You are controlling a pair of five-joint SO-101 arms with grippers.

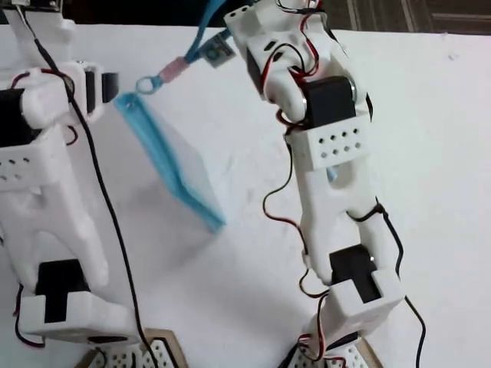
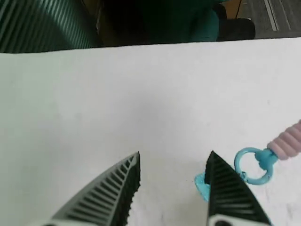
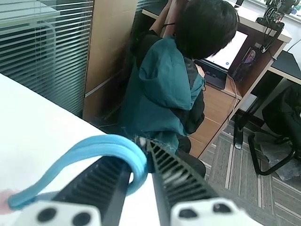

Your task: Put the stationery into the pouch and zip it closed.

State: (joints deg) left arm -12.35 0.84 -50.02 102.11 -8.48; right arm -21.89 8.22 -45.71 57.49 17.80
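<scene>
The pouch [image 1: 173, 165], blue and half transparent, is sitting slanted on the white table [image 1: 430, 115] between the two arms, with one long blue edge turned up. What is inside it, I cannot tell. At its far corner a blue ring [image 1: 146, 83] is hanging, and a pink ribbed piece [image 1: 172, 70] is joining this ring to a blue strap [image 1: 201, 34]. The strap is running up and away from the pouch toward the top of the right arm [image 1: 330, 138], and a small tag [image 1: 217, 52] is hanging on it.

The right gripper [image 3: 146, 143] is holding this strap: in the right wrist view its two ribbed jaws are pressing together and the strap [image 3: 103, 148] is looping out from between them.

The left gripper [image 2: 174, 154] is staying low over the table with its jaws well apart and nothing between them. In the left wrist view one finger [image 2: 225, 181] is standing just beside the blue corner of the pouch [image 2: 201, 184]; if they are touching, I cannot tell. The ring [image 2: 251, 165] is lying near on the outer side of that finger, with the pink ribbed piece [image 2: 288, 141] just beyond it
</scene>
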